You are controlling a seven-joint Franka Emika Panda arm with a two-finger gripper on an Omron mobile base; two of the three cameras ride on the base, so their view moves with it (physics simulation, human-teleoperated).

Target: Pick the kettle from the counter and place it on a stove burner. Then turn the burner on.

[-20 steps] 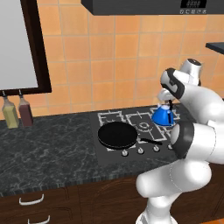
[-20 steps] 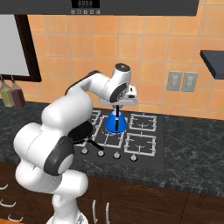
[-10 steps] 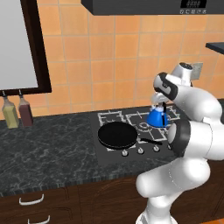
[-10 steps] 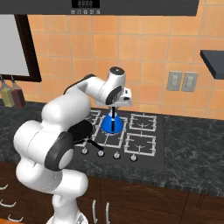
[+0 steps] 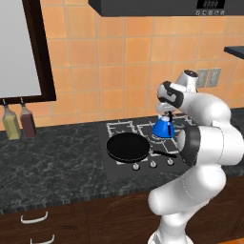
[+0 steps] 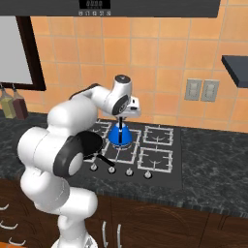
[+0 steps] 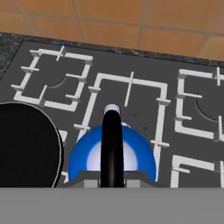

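Kettle [image 6: 120,135]: seen just above or already on a stove burner [image 7: 127,100] in the middle column of the cooktop; contact with the grate not possible to confirm from these views.
Kettle position, left base view: blue body [image 5: 163,127] behind the frying pan and in front of the tiled wall.
Grip: fingers [image 6: 121,122] closed on the black arched handle [image 7: 112,144] from above, jaws almost together because the handle is thin.
Reason for this hold: handle at the top was probably the easiest part to catch; kept the body hanging upright, lid knob [image 7: 112,108] pointing up.
Reason for this place: a free grate chosen, judged as the placing step of the task; burner not yet turned on, as far as can be judged.
Frying pan [image 5: 128,147]: round, black, on the front burner beside the kettle, near but apart; its handle pointed toward the knobs.
Possible obstacle: pan close to the kettle's side; could be touched if the arm moved sideways on release.
Knobs [image 6: 128,172]: a row at the front edge of the cooktop, needed for the second step; pan handle lay near some of them.
Desk [image 5: 52,167]: dark marbled stone, left of the cooktop.
Bottles [image 5: 20,121]: two, at the wall, well apart from the work.
Wall outlets [image 6: 202,90]: on the tiles, right of the cooktop, no hindrance.
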